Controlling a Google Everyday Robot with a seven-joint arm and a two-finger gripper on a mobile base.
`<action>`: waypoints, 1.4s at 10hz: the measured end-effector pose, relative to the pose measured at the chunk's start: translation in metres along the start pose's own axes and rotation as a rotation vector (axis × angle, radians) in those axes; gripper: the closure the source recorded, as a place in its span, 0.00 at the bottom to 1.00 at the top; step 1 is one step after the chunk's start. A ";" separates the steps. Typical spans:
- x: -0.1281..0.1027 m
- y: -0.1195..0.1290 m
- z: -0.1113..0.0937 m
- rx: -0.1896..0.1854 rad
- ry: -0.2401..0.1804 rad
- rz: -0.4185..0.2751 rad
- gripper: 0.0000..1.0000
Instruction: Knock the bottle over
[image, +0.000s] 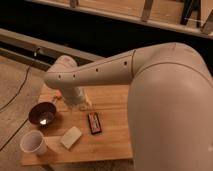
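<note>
My arm reaches from the right across the back of the wooden table (112, 145). Its wrist bends down near the table's back left, and my gripper (80, 104) hangs there well above the tabletop, to the right of the dark bowl (42, 113). The bottle does not show as a separate thing. The wrist and gripper cover the spot behind them, so it is hidden.
The orange-handled tool (57, 98) peeks out left of the wrist. A white paper cup (33, 142) stands at the front left. A pale block (71, 137) and a dark snack bar (93, 123) lie mid-table. The floor drops away on the left.
</note>
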 end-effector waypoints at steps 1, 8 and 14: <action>-0.001 0.003 0.001 -0.004 0.000 -0.006 0.49; -0.034 0.010 0.014 -0.035 -0.026 -0.008 1.00; -0.043 0.022 0.033 -0.050 0.009 -0.036 1.00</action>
